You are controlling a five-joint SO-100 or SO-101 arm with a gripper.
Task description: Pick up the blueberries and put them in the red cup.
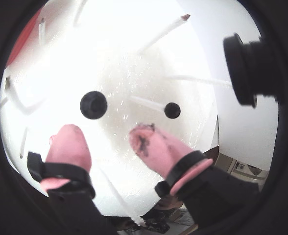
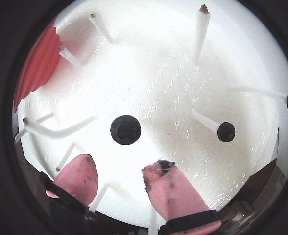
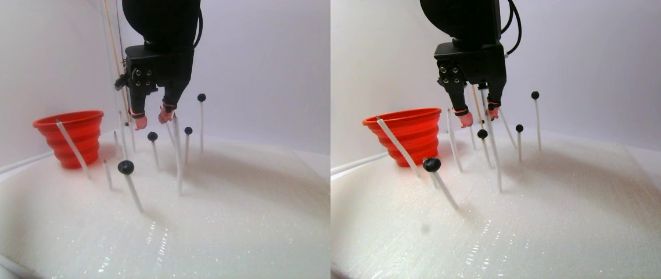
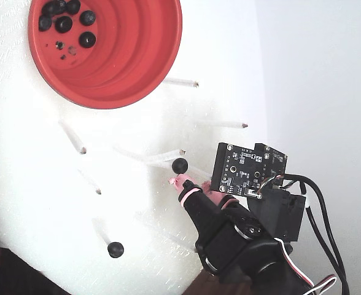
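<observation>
Pink fingertips (image 2: 171, 188) of the gripper (image 2: 119, 176) stand apart, empty, just short of 1 stick-mounted blueberry (image 2: 125, 129). Several blueberries (image 4: 64, 23) lie inside the red cup (image 4: 137, 67), well apart from it.

Black arm with pink-tipped hand (image 1: 107, 139), exposed circuit board (image 4: 247, 170), black, white and red cables (image 4: 318, 221).

The red cup (image 2: 36, 68) is getting cut off by the fisheye rim at left in both wrist views. In the fixed view the cup (image 4: 137, 67) is running off the top edge, and both pink fingertips are showing beside the board (image 4: 247, 169).
</observation>
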